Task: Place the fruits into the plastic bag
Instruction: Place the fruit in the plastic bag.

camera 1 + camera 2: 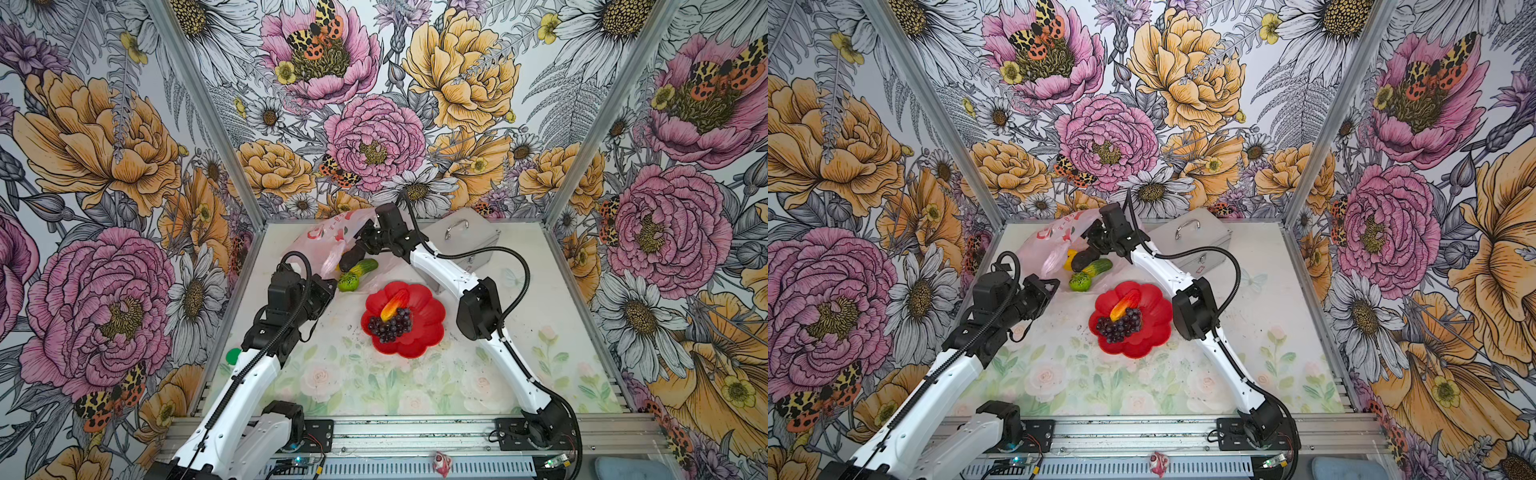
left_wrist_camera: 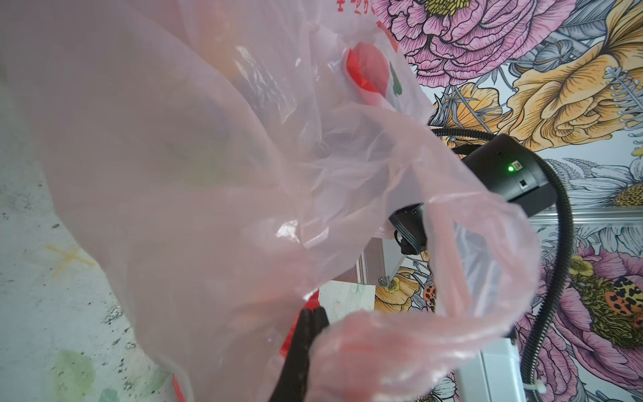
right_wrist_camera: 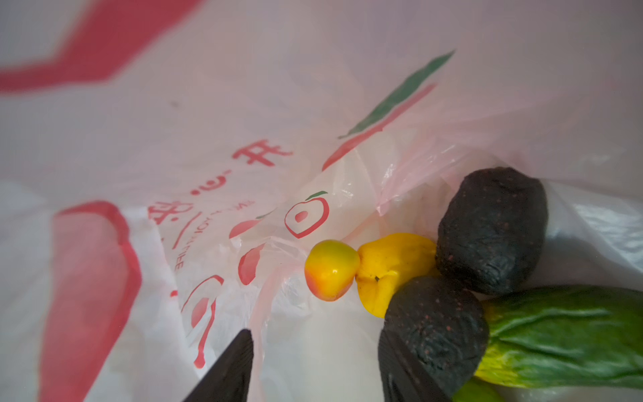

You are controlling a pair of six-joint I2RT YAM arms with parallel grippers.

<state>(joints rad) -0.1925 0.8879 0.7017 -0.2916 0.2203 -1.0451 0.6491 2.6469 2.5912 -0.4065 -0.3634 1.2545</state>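
In both top views the bag [image 1: 328, 239] lies behind the dish [image 1: 428, 328], off to its left, with its mouth turned toward the dish. My right hand [image 1: 360, 250] reaches into that mouth, over the avocado [image 1: 350, 261]. The long green fruit [image 1: 365, 266] and lime [image 1: 348, 281] sit right at the lip, so I judge I should draw back toward the dish without sweeping them out. A mango [image 1: 395, 305] and grapes [image 1: 390, 324] lie on the dish. The metal case [image 1: 473, 241] stands behind the dish, close to my right forearm. The bare desk [image 1: 374, 386] in front of the dish is my open room.

In the left wrist view, my left hand [image 2: 308, 334] is closed on the bag's film, lifting the mouth.

In the right wrist view, my right hand [image 3: 313, 348] is open. The avocado touches only one finger, beside the lemon [image 3: 389, 271] and a small mango [image 3: 330, 269].
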